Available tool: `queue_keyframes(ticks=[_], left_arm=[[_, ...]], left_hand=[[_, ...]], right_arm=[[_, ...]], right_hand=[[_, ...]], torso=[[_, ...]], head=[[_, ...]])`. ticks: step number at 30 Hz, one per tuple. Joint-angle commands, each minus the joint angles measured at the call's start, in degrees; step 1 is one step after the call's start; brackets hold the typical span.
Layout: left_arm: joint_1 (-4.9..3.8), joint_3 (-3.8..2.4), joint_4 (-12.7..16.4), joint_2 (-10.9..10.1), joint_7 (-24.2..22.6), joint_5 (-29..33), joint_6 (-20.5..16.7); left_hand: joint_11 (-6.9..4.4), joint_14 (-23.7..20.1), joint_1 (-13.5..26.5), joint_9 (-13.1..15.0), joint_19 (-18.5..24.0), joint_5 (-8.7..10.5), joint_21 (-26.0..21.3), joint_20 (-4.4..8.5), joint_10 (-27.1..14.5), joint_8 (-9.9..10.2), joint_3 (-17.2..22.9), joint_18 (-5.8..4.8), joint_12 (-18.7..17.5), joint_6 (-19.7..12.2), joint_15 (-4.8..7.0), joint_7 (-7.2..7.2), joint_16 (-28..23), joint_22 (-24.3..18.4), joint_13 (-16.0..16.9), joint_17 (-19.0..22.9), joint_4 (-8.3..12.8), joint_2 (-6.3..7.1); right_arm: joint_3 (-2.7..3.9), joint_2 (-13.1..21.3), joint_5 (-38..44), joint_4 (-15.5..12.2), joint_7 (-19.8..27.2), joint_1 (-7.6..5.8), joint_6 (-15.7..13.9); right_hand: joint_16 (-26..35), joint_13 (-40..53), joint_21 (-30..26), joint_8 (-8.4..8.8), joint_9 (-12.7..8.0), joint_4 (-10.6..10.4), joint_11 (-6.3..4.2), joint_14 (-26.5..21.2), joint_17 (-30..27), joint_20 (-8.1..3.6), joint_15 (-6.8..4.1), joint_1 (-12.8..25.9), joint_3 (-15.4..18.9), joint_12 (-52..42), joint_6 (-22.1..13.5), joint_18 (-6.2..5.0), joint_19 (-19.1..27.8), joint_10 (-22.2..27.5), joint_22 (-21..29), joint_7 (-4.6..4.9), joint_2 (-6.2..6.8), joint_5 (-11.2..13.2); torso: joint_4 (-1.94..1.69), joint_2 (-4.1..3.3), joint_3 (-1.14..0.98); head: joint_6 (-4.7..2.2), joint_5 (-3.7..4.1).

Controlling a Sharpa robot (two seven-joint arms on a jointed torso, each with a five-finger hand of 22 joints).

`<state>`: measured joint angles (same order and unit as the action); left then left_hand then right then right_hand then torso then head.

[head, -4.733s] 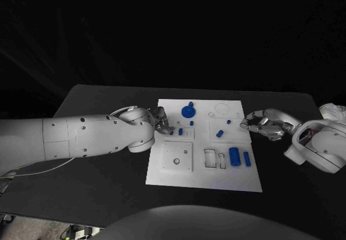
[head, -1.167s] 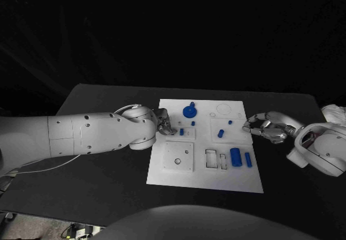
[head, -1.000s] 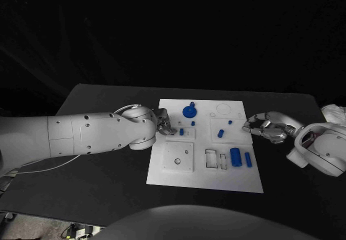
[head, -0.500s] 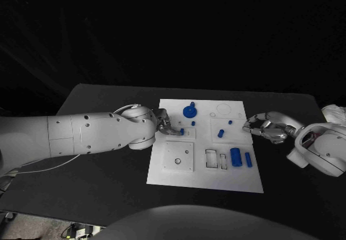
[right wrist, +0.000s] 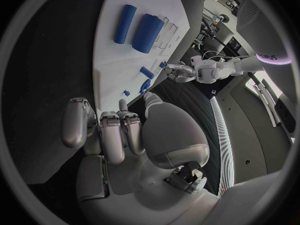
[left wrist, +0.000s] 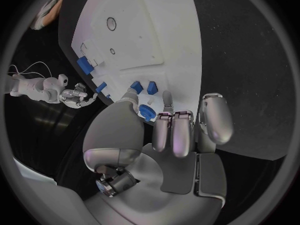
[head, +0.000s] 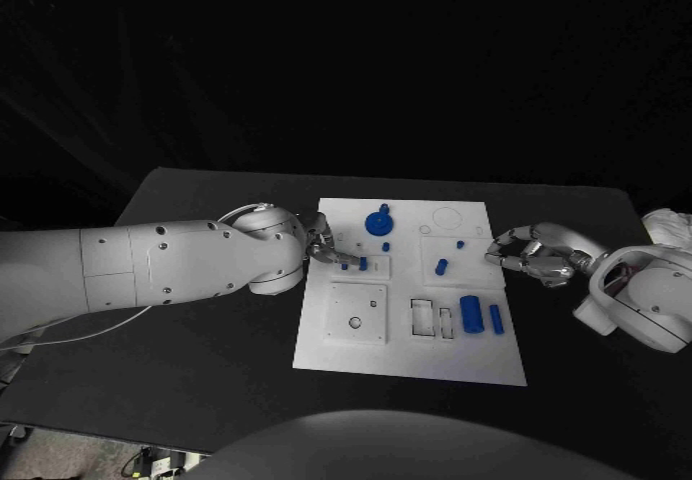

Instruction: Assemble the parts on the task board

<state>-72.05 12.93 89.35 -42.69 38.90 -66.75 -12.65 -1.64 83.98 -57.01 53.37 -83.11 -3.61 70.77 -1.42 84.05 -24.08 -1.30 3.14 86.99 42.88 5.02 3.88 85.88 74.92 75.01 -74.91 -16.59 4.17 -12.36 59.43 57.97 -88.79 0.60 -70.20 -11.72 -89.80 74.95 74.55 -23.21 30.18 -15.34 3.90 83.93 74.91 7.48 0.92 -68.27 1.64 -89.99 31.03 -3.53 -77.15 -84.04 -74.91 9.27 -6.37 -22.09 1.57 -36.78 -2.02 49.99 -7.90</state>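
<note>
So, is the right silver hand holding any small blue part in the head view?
No, the right hand hovers beside the white task board, fingers curled, holding nothing.

Bare table [head: 202,340] (both sides of task board [head: 397,355])

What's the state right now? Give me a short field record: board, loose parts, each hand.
task board: white plate mid-table, flat
loose parts: two blue cylinders lying side by side on the board's right; blue round part near the far edge
left hand: at the board's left edge, fingertips at a small blue part; grip unclear
right hand: off the board's right edge, fingers curled, holding nothing
</note>
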Motion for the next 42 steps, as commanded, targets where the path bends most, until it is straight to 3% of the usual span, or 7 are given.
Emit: queue_keyframes(ticks=[1,19,21,23,27,33,42], left_arm=[[-0.98,0.06,0.5,-0.5,5.6,1.0,0.8],[-12.40,0.06,-0.5,-1.2,-9.6,9.7,3.0],[-12.53,0.18,-1.5,-0.4,-15.2,9.1,1.5],[-12.22,0.25,-2.4,0.3,-20.0,7.3,-0.3],[-10.38,0.31,-4.3,2.1,-28.3,-2.6,-4.4],[-7.88,0.28,-6.7,5.0,-34.1,-23.4,-4.5],[-6.82,0.25,-10.1,8.3,-35.6,-31.6,1.3]], left_hand=[[0.42,5.3,-1.2,-0.3,-0.1,-0.43,0.1,-0.42,4.2,-1.0,-0.7,1.02,0.3,0.7,-0.54,-0.08,0.4,5.4,13.2,-13.2,-0.1,-0.28],[0.73,6.0,-14.6,-5.3,-0.8,-2.82,3.7,-0.58,4.3,-1.2,-3.7,0.27,0.5,6.5,-1.00,-0.51,4.1,8.2,13.3,-15.1,0.9,-3.71],[1.54,1.5,-23.2,-8.5,2.4,-2.08,-1.1,-1.32,-6.3,1.7,-1.2,1.02,-13.3,5.1,-2.64,0.84,-7.2,6.7,4.6,-9.8,2.2,-4.16],[3.14,-8.6,-30.9,-12.0,7.0,-1.34,-7.1,-2.24,-29.3,4.9,2.2,1.83,-44.8,3.7,-3.48,2.16,-24.4,5.1,-15.3,-2.0,2.1,-4.42],[5.65,-12.5,-38.7,-19.8,3.1,-3.94,0.3,-2.87,-41.7,12.2,6.2,0.81,-64.0,0.0,-4.47,3.13,-36.2,8.6,-30.3,6.6,-0.3,0.28],[1.32,-2.7,-37.0,-29.6,-1.7,-2.10,6.0,-0.40,-43.8,17.1,11.2,-0.03,-73.7,4.9,-0.65,-5.17,-32.0,10.5,-46.8,10.6,-0.1,5.56],[0.71,-1.3,-35.2,-35.2,-1.9,-2.59,5.4,0.11,-42.0,19.1,14.6,-0.02,-74.6,9.4,-0.06,-3.57,-26.6,10.5,-55.7,10.7,0.3,6.61]], right_arm=[[-0.01,0.0,0.2,0.1,0.2,0.05,1.0],[-0.01,0.2,0.1,-0.4,1.6,0.04,-0.8],[-0.01,0.3,0.0,-0.5,2.0,0.04,-1.0],[-0.01,0.3,-0.1,-0.6,2.3,0.04,-1.2],[-0.01,0.5,-0.4,-0.9,3.2,0.04,-1.7],[-0.01,1.2,-0.8,-1.5,5.2,0.05,-3.4],[-0.01,1.5,-1.4,-1.7,6.6,0.06,-4.0]], right_hand=[[-0.2,15.1,-0.3,0.25,-0.1,0.4,0.42,6.1,15.1,0.07,0.27,-0.5,0.1,0.0,-0.4,-0.84,0.4,-6.0,-9.2,-0.03,-0.12,-0.1],[-0.2,15.1,-0.1,0.20,-0.1,0.3,0.40,6.1,15.1,0.07,0.27,-0.5,0.1,0.0,-0.4,-0.76,0.1,-6.0,-9.3,-0.06,-0.12,-0.2],[-0.2,15.1,-0.1,0.20,-0.1,0.3,0.39,6.1,15.1,0.07,0.27,-0.5,0.1,0.0,-0.4,-0.75,0.1,-6.0,-9.3,-0.06,-0.12,-0.2],[-0.2,15.1,0.0,0.18,-0.1,0.3,0.39,6.1,15.1,0.07,0.27,-0.5,0.1,0.0,-0.3,-0.74,0.1,-6.0,-9.3,-0.07,-0.13,-0.2],[-0.2,15.1,0.0,0.17,-0.1,0.2,0.38,6.1,15.1,0.07,0.26,-0.5,0.1,0.0,-0.3,-0.73,0.1,-6.0,-9.3,-0.08,-0.15,-0.2],[-0.2,15.1,0.2,0.13,-0.1,0.2,0.36,6.1,15.1,0.07,0.26,-0.4,0.1,0.0,-0.3,-0.68,-0.1,-6.0,-9.4,-0.10,-0.19,-0.2],[-0.2,15.1,0.3,0.09,-0.1,0.1,0.34,6.1,15.1,0.06,0.24,-0.4,0.1,0.0,-0.2,-0.64,-0.2,-6.0,-9.5,-0.13,-0.25,-0.3]], torso=[[0.02,0.02,-0.01],[0.17,0.00,-0.05],[0.12,-0.15,0.07],[0.07,-0.23,0.13],[0.10,-0.37,0.24],[0.09,-0.53,0.35],[0.18,-0.61,0.36]], head=[[0.01,0.06],[0.01,0.10],[0.01,0.33],[0.01,0.69],[0.01,1.14],[0.01,1.70],[0.01,1.70]])
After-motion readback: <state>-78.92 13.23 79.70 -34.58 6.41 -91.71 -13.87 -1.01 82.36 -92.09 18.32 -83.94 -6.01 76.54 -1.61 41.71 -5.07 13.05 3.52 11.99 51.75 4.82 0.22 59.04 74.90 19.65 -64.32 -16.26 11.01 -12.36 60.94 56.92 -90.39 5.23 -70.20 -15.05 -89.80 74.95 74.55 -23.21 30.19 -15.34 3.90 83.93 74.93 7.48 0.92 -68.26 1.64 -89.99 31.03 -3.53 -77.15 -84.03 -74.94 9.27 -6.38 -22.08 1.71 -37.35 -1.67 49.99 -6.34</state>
